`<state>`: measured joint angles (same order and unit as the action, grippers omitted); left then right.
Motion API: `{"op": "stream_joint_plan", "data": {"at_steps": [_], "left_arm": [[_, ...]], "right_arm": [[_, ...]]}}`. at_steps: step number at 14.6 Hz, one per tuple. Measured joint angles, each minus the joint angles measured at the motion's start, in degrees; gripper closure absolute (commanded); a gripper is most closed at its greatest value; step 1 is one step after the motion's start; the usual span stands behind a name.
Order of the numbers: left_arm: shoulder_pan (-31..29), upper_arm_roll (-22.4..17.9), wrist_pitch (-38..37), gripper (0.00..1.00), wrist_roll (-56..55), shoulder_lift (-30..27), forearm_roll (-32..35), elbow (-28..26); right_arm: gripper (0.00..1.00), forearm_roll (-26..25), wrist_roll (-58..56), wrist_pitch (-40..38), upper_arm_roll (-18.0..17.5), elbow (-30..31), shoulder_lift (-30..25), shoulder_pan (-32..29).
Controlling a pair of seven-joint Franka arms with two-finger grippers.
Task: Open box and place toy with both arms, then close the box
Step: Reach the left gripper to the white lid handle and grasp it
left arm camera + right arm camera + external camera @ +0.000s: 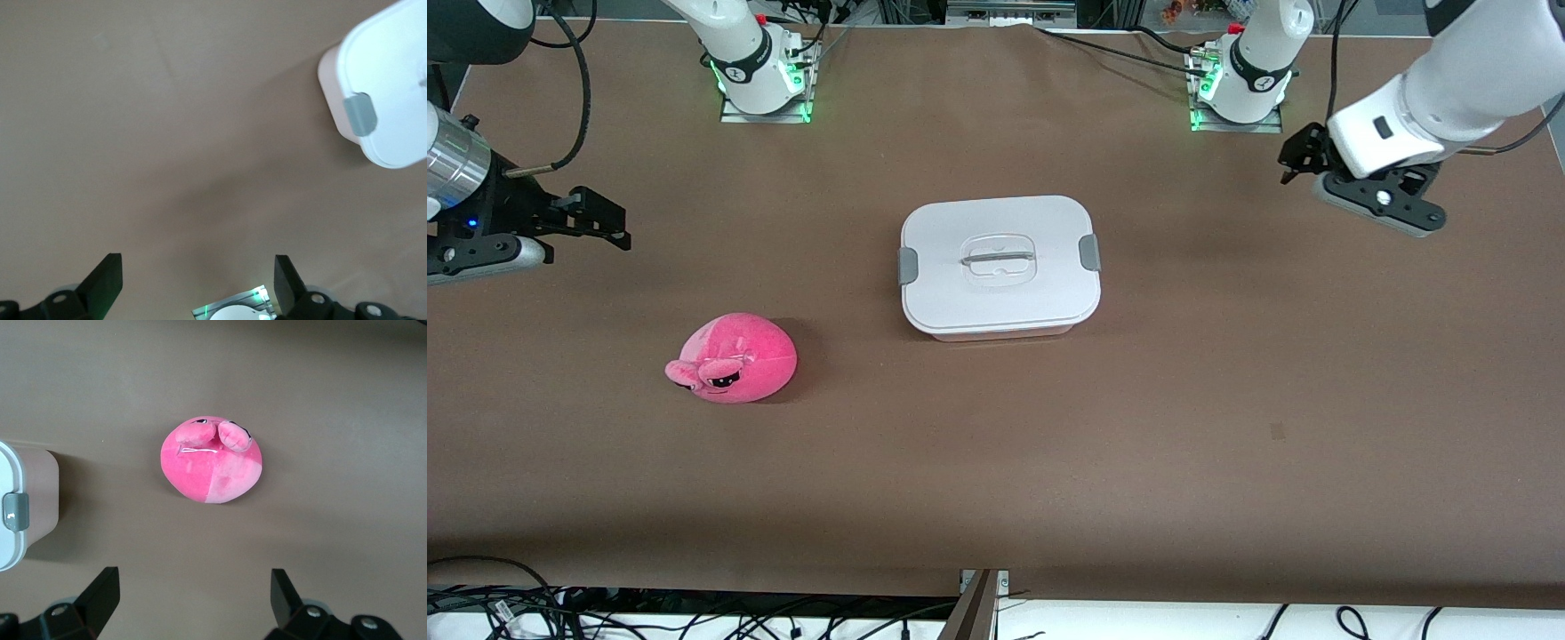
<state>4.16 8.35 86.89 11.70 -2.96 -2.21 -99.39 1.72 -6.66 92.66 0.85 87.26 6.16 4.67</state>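
Observation:
The box point(1000, 267) stands mid-table with its flat white lid on and a grey clip at each end. The pink plush toy point(734, 358) lies on the table nearer the front camera, toward the right arm's end. My right gripper point(605, 222) hovers open and empty over bare table at its end. In the right wrist view, the toy point(212, 460) and a box corner point(30, 500) show past the open right gripper point(193, 600). My left gripper point(1296, 158) hovers open and empty at its end. The left wrist view shows the open left gripper point(198, 280) and the box end point(390, 80) with a clip.
The brown table point(1138, 444) carries only the box and toy. The two arm bases point(760, 76) point(1240, 84) stand at the edge farthest from the front camera. Cables point(507, 604) hang below the edge nearest it.

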Motion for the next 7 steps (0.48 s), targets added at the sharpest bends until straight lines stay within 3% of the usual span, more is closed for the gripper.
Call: {"op": "stream_joint_plan", "data": {"at_steps": [4, 7], "left_arm": [[0.6, 1.1, 0.3, 0.00, 8.4, 4.2, -5.0, 3.2], [2.8, 4.8, 3.1, 0.00, 14.1, 9.9, -8.1, 5.2]], "right_arm": [[0.00, 0.0, 0.0, 0.0, 0.0, 0.0, 0.1, 0.0], [0.00, 0.0, 0.0, 0.0, 0.0, 0.1, 0.3, 0.0]]}}
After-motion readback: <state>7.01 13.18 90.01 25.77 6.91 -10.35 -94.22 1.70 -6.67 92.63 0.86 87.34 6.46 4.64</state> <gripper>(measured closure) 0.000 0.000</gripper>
